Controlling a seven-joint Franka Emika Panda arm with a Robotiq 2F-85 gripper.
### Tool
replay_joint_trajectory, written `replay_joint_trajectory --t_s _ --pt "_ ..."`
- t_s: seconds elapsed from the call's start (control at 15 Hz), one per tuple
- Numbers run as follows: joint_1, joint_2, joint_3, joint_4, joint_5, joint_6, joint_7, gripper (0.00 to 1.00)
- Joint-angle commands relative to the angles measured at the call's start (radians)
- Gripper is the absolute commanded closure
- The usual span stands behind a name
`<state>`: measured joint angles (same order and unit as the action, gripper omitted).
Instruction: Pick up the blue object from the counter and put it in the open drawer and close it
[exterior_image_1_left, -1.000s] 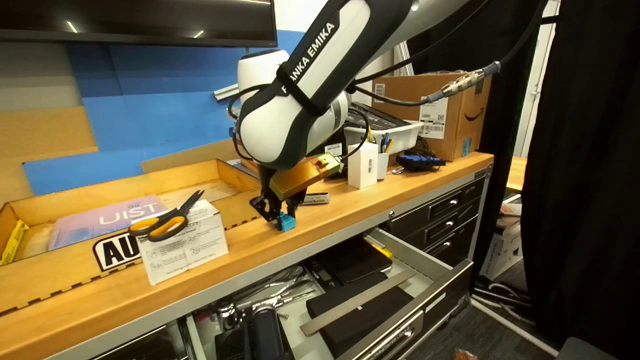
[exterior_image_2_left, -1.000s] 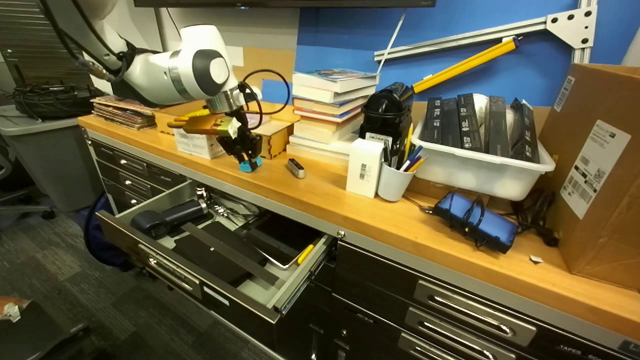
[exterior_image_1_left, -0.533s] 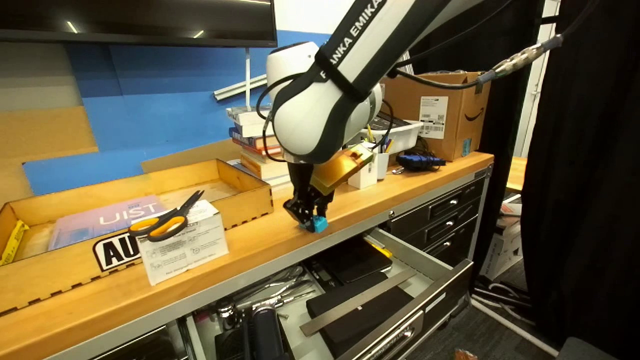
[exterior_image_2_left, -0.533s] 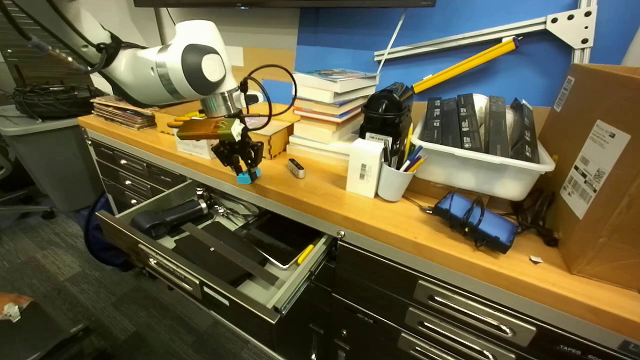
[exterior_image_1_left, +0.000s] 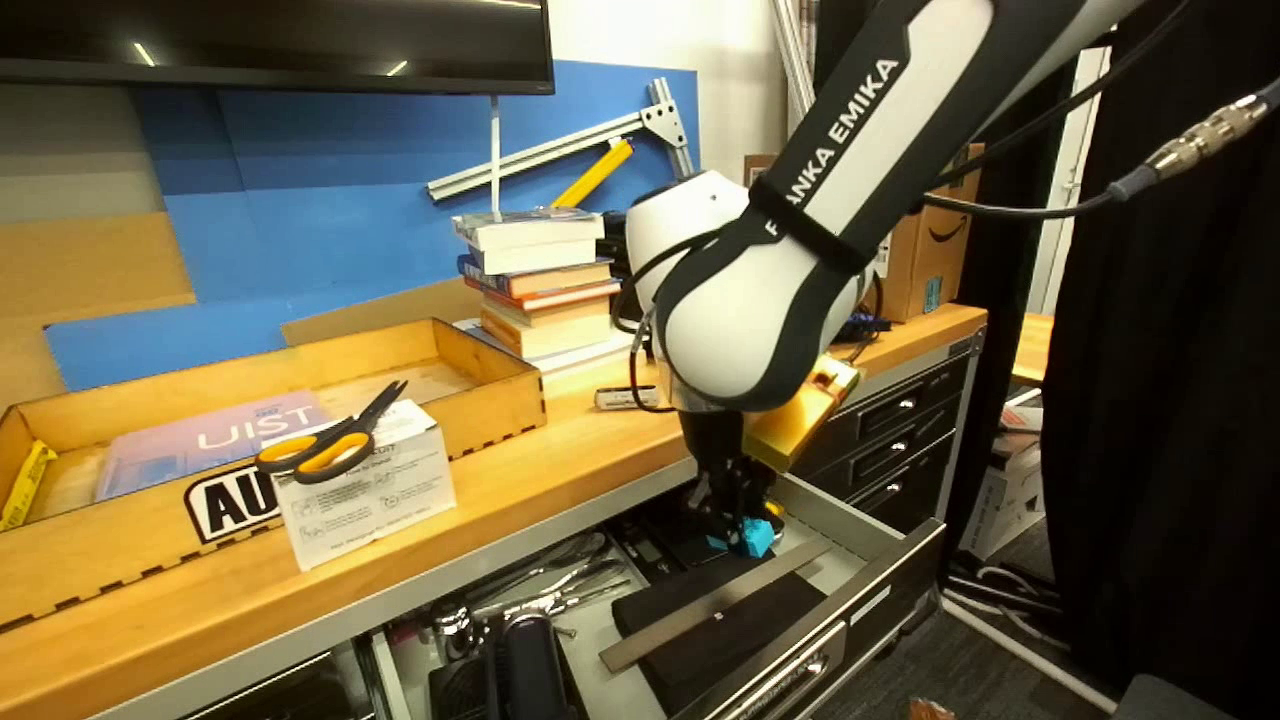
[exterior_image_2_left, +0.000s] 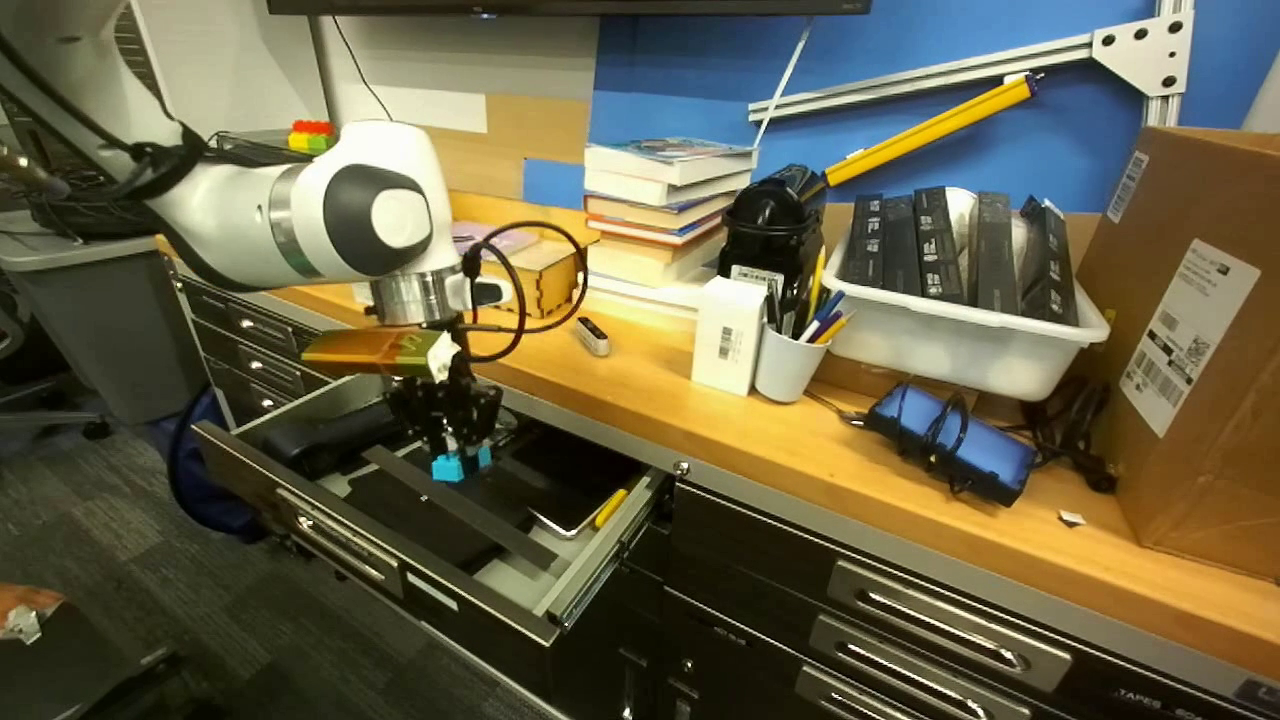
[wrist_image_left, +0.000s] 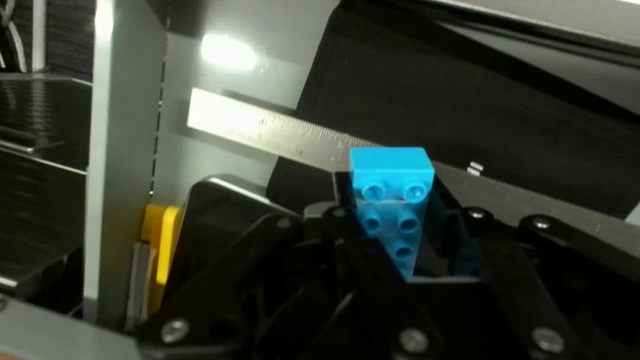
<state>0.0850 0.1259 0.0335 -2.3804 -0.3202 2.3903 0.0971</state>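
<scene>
While the drawer (exterior_image_1_left: 840, 520) stands pulled out, gripper (wrist_image_left: 392, 196) pinching the blue block (wrist_image_left: 392, 159) over it — metal ruler (wrist_image_left: 280, 132) inside it, wooden counter (exterior_image_2_left: 640, 390) above it

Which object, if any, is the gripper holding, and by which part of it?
The gripper holds the blue block by its studded part, pinched from two sides; exact contact is partly hidden.

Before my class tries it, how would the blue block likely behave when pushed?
The blue block is probably stiff: its edges look straight though gripped by the end effector. Flat faces suggest sliding over rolling. Resembling a hollow-studded toy brick, it may be light.
</scene>
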Motion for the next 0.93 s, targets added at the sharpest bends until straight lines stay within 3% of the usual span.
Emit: replay_joint_trajectory --t_s 0.0,0.07,0.2,0.47,0.87 --pt "0.008 0.014 0.005 -0.050 -0.005 0.062 0.048 0.83" --pt "0.011 0.017 0.008 -0.055 0.001 0.070 0.048 0.39" --pt "0.013 0.008 0.009 -0.063 0.007 0.071 0.048 0.33" --pt "-0.013 -0.074 -0.006 -0.092 0.009 -0.048 -0.035 0.01" --pt "-0.062 -0.099 -0.038 -0.124 0.018 -0.264 -0.102 0.00"
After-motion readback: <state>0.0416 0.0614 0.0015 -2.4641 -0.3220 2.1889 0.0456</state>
